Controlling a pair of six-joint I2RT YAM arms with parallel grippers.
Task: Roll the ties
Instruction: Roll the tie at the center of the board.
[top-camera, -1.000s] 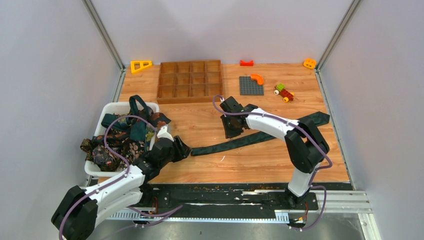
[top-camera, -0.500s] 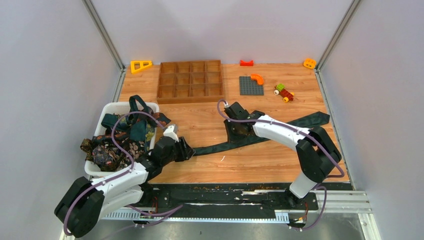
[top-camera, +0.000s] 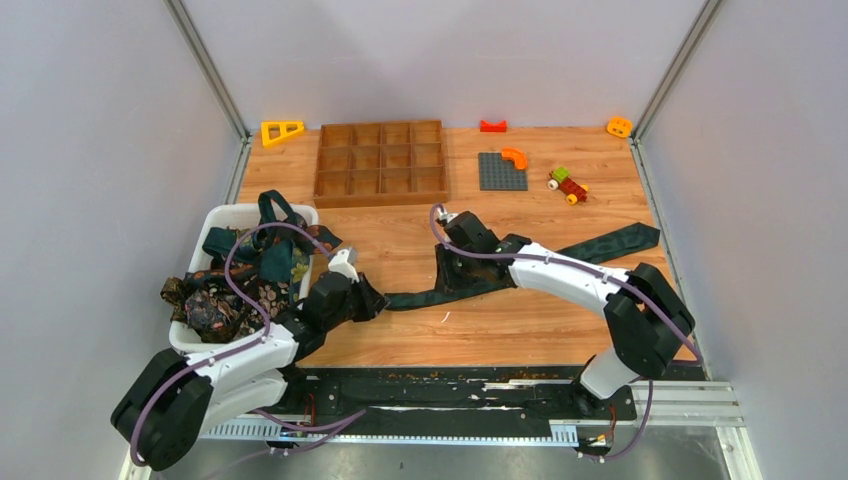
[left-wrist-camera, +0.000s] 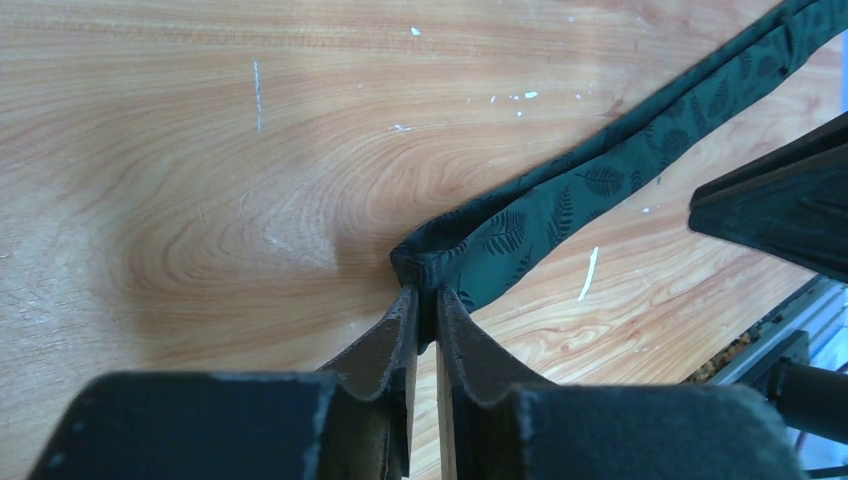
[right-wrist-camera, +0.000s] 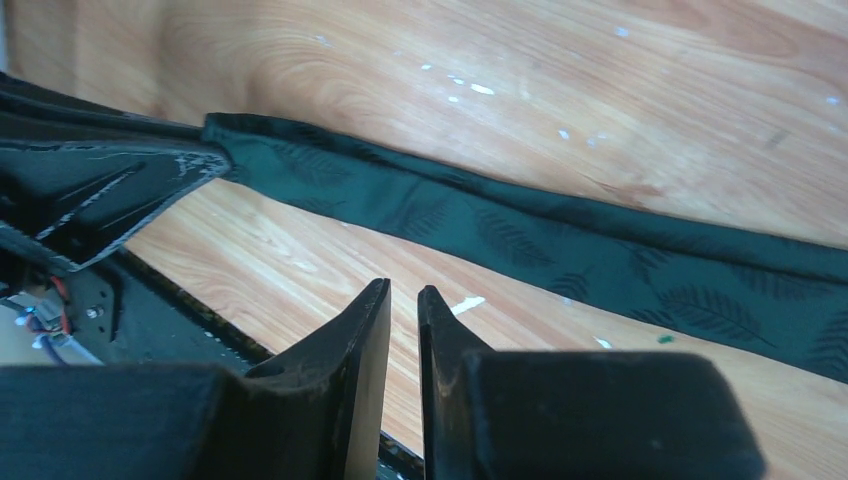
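Lies flat across the light wooden tabletop (top-camera: 400, 335): long dark green fabric necktie with leaf pattern (left-wrist-camera: 560, 200), narrow end toward 8 o'clock, wide end toward 3 o'clock. Pinches that narrow end between nearly closed fingers: left gripper (left-wrist-camera: 422, 295). Hangs low over the wood just beside the necktie near its narrow end, jaws down to a thin slit, gripping nothing: right gripper (right-wrist-camera: 403, 290). At 9 o'clock, white plastic bin (top-camera: 235, 211) heaped with tangled teal and brown patterned ties (top-camera: 250, 280). At 11 o'clock, brown wooden compartment tray (top-camera: 322, 165).
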